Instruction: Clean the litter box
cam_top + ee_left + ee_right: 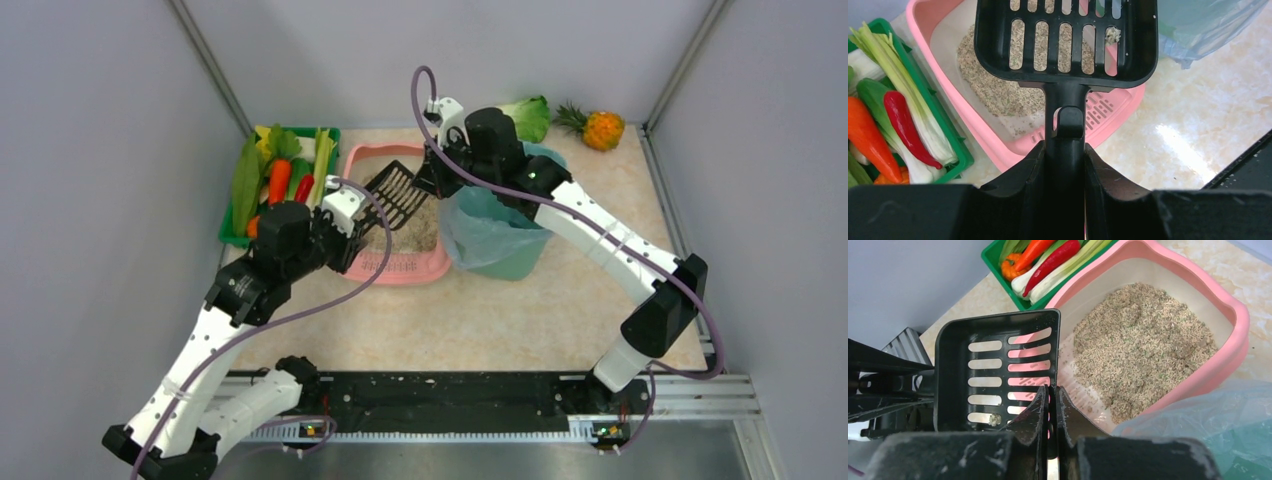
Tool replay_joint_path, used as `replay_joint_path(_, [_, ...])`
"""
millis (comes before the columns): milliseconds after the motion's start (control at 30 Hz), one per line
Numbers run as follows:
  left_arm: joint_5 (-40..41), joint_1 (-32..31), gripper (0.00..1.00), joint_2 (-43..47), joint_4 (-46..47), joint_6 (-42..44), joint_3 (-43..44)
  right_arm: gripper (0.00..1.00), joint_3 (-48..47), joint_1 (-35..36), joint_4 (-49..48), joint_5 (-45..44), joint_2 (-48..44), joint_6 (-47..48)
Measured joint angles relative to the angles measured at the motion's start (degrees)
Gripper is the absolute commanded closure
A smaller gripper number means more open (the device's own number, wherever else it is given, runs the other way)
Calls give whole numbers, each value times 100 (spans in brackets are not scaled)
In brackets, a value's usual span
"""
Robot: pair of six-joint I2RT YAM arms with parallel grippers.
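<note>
Lab robot cell: plain grey walls (90, 200), aluminium rail (722, 392).

Scoop (398, 190) over litter box (402, 271) (in left gripper (362, 224))

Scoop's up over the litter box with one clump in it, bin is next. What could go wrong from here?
The clump is small and sits at a slot of the scoop; a tilt or jolt may drop it into the litter box or onto the table. The shut right gripper sits close by the scoop's rim, so swinging toward the bin may knock them together.
</note>
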State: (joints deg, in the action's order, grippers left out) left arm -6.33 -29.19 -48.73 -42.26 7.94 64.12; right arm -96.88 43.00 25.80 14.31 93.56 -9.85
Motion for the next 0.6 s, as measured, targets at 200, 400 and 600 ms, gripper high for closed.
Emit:
replay_joint_path(200, [98, 0, 72, 514, 686, 369, -782, 100, -33, -31, 22, 240, 7, -7])
replay_joint_path(400, [122, 0, 55, 999, 1493, 614, -1526, 100, -118, -153, 57, 511, 72, -286])
replay_joint_path(600, [118, 0, 47, 1425, 2184, 765, -2059, 100, -262, -345, 162, 590, 247, -518])
